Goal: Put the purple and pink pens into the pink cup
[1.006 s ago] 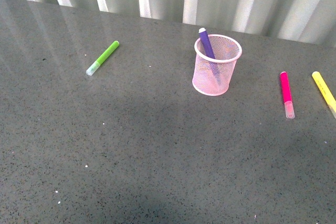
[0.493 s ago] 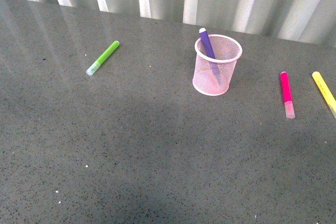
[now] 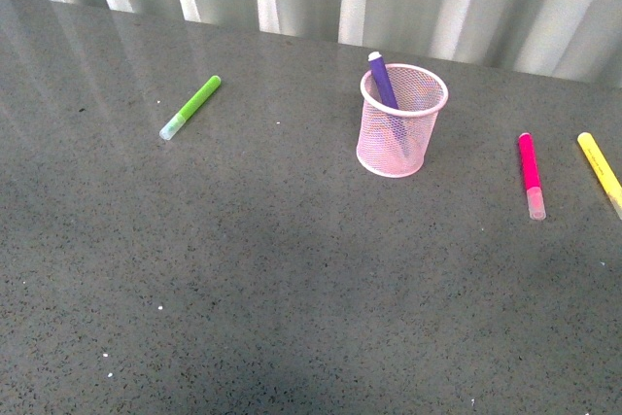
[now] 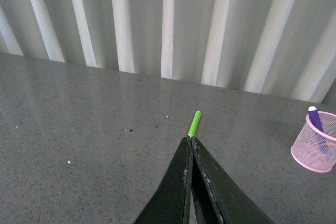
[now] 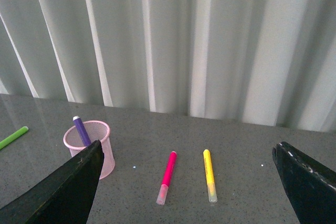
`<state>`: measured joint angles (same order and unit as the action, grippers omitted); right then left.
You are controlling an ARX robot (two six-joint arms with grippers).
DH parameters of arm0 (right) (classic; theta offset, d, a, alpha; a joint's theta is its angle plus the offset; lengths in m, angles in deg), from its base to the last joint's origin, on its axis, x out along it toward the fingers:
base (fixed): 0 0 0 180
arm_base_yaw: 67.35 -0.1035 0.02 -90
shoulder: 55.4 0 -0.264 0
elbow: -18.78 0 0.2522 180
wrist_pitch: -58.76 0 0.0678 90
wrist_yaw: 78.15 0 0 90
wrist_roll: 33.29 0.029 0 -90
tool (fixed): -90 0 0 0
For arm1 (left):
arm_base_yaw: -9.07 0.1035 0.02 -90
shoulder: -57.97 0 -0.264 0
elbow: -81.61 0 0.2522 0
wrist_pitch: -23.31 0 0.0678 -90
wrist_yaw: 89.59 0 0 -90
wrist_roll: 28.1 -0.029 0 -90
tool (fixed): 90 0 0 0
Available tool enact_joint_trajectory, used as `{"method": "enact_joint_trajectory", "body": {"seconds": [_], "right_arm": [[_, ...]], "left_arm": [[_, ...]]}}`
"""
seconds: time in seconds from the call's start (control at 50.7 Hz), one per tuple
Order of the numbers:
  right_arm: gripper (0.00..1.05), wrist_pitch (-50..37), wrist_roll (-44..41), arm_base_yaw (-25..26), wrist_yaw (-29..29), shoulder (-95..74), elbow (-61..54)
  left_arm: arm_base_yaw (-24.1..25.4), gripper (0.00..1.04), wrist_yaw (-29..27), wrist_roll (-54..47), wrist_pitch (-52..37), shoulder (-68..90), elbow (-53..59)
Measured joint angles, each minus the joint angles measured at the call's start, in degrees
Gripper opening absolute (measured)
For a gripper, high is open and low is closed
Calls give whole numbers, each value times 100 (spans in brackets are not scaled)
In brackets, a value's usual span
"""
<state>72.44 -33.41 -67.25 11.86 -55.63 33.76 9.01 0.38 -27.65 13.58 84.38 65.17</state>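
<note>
purple pen [image 3: 382, 81] leaning inside cup [image 3: 394, 148] | pink pen [image 3: 529, 170] flat on table [image 3: 292, 269], right of cup | left gripper [image 4: 190, 139] closed, empty | right gripper [image 5: 188, 148] wide open, empty

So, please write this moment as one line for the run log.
purple pen: in pink cup | pink pen: on table | left gripper: shut | right gripper: open

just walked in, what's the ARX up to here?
Pen sorting, half done. The purple pen leans inside the pink cup. The pink pen lies on the table to the right of the cup, beside a yellow marker. A green marker lies off to the left. Nothing is held: the left claw is shut and empty, and the right claw is open, facing the pink pen.
</note>
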Motion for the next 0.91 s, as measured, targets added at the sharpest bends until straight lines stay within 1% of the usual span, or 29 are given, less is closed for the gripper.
{"method": "enact_joint_trajectory", "body": {"seconds": [0.099,0.217,0.592,0.907], "right_arm": [[98,0,0,0,2,0,0],[98,0,0,0,2,0,0],[98,0,0,0,2,0,0],[98,0,0,0,2,0,0]], "left_arm": [[0,4,2,0,162,-223,48],[0,4,-11,-7,59,-334,149],[0,4,-2,-7,839,-1152,149],[0,4,0,-7,1244,-1563,149]]}}
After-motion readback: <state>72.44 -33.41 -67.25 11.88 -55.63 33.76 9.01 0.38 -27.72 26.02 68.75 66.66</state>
